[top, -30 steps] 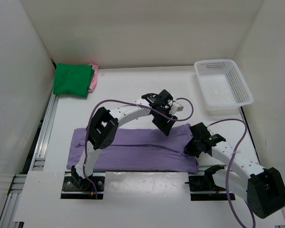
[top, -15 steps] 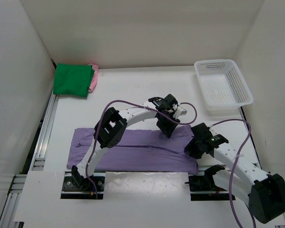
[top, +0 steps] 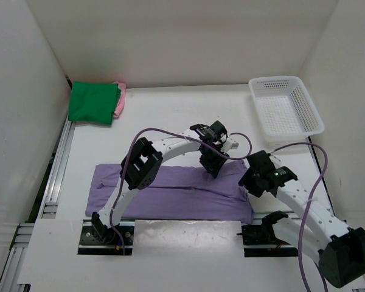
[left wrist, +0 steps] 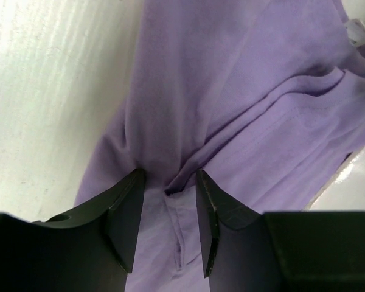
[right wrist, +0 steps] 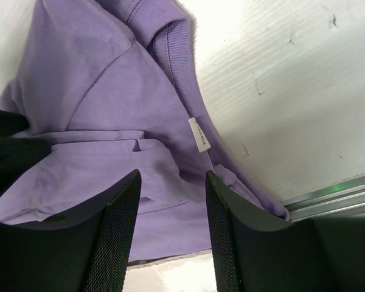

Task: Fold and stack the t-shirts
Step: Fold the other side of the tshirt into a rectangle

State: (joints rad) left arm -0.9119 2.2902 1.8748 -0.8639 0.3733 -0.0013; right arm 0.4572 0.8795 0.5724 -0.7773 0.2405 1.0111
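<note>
From above: found the light purple soft cloth t-shirt [top: 170, 193] lying as a long band across the near part of the white table [top: 170, 121]. Saw the bright green folded cloth t-shirt [top: 92, 102] stacked on the pink cloth t-shirt [top: 120, 104] at the far left, and the white plastic mesh basket [top: 286, 112] at the far right. Saw the left gripper [top: 212, 165] down on the band's far edge, right of middle, and the right gripper [top: 250, 182] at the band's right end.

Left wrist: saw black fingers [left wrist: 125, 213] parted astride a raised crease of purple cloth, tips on the fabric, nothing pinched. Judged it best to catch every layer of that crease before lifting, and to lift level with the other arm.

Right wrist: saw jaws released and empty over the collar end. Noted a small white sewn-in tag [right wrist: 199, 135] at the neckline, its print too small to read. Found no other writing.
</note>
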